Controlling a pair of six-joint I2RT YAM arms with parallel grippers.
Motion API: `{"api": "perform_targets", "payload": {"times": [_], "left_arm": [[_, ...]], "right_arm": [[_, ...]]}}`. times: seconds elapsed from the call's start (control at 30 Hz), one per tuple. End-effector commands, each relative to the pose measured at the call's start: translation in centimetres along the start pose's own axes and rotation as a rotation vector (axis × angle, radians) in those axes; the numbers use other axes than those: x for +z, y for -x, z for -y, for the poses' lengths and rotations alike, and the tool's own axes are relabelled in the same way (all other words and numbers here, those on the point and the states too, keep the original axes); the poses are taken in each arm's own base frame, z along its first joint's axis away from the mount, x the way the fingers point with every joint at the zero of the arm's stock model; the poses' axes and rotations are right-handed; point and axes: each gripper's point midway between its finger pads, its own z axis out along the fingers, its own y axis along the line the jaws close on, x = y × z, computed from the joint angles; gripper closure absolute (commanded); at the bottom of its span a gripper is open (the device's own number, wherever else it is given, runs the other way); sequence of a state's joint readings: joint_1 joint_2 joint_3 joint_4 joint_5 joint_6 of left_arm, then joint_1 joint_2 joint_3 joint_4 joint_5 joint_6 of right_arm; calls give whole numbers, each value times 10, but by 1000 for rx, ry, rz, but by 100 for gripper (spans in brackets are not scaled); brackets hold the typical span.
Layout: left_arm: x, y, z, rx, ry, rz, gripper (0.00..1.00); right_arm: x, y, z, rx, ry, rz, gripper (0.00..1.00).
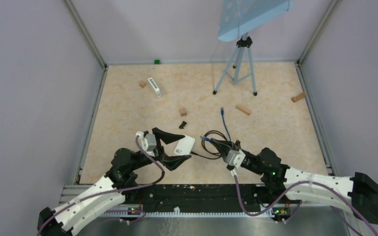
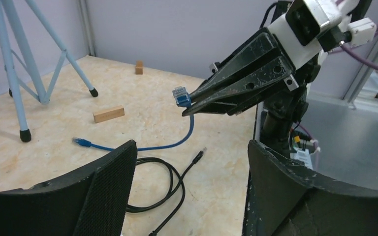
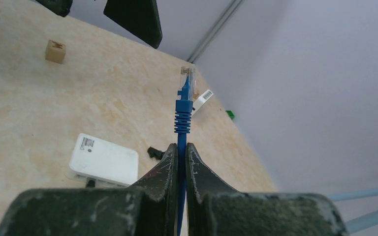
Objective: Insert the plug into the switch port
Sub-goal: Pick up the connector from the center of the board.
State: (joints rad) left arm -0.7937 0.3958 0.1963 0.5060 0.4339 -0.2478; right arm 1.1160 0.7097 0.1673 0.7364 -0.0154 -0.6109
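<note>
The white switch [image 1: 187, 143] lies flat on the table, and a black cable [image 1: 216, 135] runs into one port. My left gripper [image 1: 181, 148] is open, its fingers well above the switch and not touching it. The left wrist view shows both fingers [image 2: 113, 182] wide apart with the table, both cables and my right gripper seen between them. My right gripper [image 1: 215, 143] is shut on the blue cable just behind its plug [image 1: 205, 139]. The plug [image 3: 186, 81] sticks out past the fingertips [image 3: 170, 162], in the air to the right of the switch [image 3: 103, 160].
A blue tripod [image 1: 238, 64] stands at the back right. Wooden blocks [image 1: 243, 109] [image 1: 183, 112] [image 1: 298, 97] [image 1: 142, 84], a white barcoded bar [image 1: 154, 87] and a small black piece [image 1: 183, 125] are scattered about. The blue cable's other plug [image 1: 222, 110] rests on the table.
</note>
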Motion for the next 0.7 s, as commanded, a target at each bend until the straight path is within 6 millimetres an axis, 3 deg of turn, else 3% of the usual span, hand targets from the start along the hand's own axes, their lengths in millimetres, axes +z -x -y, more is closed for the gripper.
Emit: {"api": "perform_targets", "payload": {"times": [0.0,0.17,0.67], "left_arm": [[12,12,17,173,-162,36,14],[21,-1,19,210,-226,-1,14],[39,4,5,266,-198,24,15]], "right_arm": [[3,18,12,-241,-8,74,100],[1,25,21,-418,-28,86,100],[9,31,22,-760,-24,-2,100]]}}
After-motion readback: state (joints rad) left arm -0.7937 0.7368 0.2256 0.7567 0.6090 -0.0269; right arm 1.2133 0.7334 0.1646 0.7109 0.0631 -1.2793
